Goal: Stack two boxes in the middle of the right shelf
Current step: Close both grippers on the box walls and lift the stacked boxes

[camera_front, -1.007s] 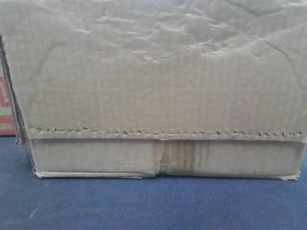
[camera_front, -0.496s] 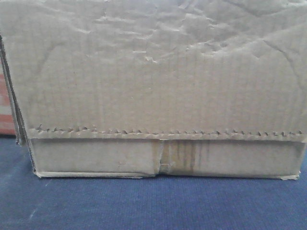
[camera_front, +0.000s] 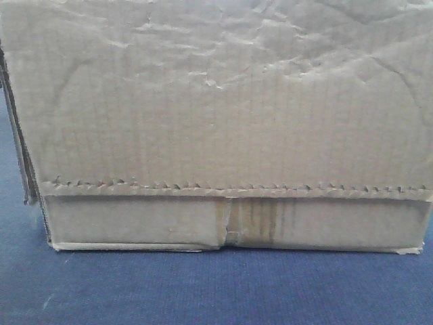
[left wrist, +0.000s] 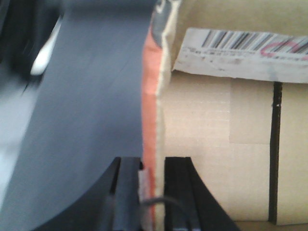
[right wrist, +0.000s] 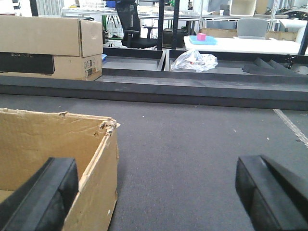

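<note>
Left gripper [left wrist: 153,163] is clenched on the box [camera_front: 216,122] wall; right gripper [right wrist: 156,168] is released, jaws wide apart. The box fills the front view over blue carpet [camera_front: 216,291]. A red-and-white item beside its left edge has left view, suggesting transport toward the shelf is underway.

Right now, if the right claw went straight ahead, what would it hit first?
Probably the cardboard box: one finger of the right gripper seems to sit inside it, facing its far wall. The other finger's path over the floor looks free up to the dark ledge.
</note>
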### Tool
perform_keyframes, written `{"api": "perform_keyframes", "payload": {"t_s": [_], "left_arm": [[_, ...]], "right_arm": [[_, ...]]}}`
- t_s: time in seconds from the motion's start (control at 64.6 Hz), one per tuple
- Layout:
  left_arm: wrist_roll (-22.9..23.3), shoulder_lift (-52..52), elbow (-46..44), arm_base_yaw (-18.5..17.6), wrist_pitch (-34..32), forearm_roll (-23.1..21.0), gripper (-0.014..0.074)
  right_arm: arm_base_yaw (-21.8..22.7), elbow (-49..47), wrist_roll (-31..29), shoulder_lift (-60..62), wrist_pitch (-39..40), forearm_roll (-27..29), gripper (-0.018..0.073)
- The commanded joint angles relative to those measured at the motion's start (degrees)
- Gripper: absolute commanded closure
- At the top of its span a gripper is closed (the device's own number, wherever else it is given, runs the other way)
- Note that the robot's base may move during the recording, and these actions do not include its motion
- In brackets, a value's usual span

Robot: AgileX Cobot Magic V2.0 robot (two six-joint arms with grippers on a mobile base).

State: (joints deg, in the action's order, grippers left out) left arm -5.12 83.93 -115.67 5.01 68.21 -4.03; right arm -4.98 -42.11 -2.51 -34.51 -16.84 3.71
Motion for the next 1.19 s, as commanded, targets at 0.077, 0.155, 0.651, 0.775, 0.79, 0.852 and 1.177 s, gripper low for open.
{"api": "perform_keyframes", "payload": {"t_s": [0.077, 0.155, 0.651, 0.775, 0.79, 0.852, 1.177], "left_arm": [[5.12, -0.67, -3.05, -12.38, -1.36, -1.75, 0.0708], [7.63, 0.03, -3.05, -17.87, -1.76, -0.48, 0.0708], [17.81, 15.95, -3.05, -31.08, 1.76, 4.37, 0.0708], [17.90, 19.10, -3.05, -31.08, 1.76, 4.03, 0.0708], [17.90, 19.34, -3.05, -31.08, 1.76, 4.03, 0.0708], [18.23, 20.23, -3.05, -31.08, 1.76, 3.72, 0.0708], [18.23, 20.18, -3.33, -31.08, 1.76, 4.03, 0.0318]], "right_arm": [[-0.13, -0.23, 0.13, -0.15, 0.45, -0.63, -0.0009], [-0.13, -0.23, 0.13, -0.15, 0.34, -0.63, -0.0009], [-0.13, -0.23, 0.13, -0.15, -1.87, -0.63, -0.0009], [-0.13, -0.23, 0.13, -0.15, -2.11, -0.63, -0.0009], [-0.13, -0.23, 0.13, -0.15, -2.11, -0.63, -0.0009], [-0.13, -0.23, 0.13, -0.15, -2.11, -0.63, -0.0009], [-0.13, -0.23, 0.13, -0.15, -2.24, -0.63, -0.0009]]}}
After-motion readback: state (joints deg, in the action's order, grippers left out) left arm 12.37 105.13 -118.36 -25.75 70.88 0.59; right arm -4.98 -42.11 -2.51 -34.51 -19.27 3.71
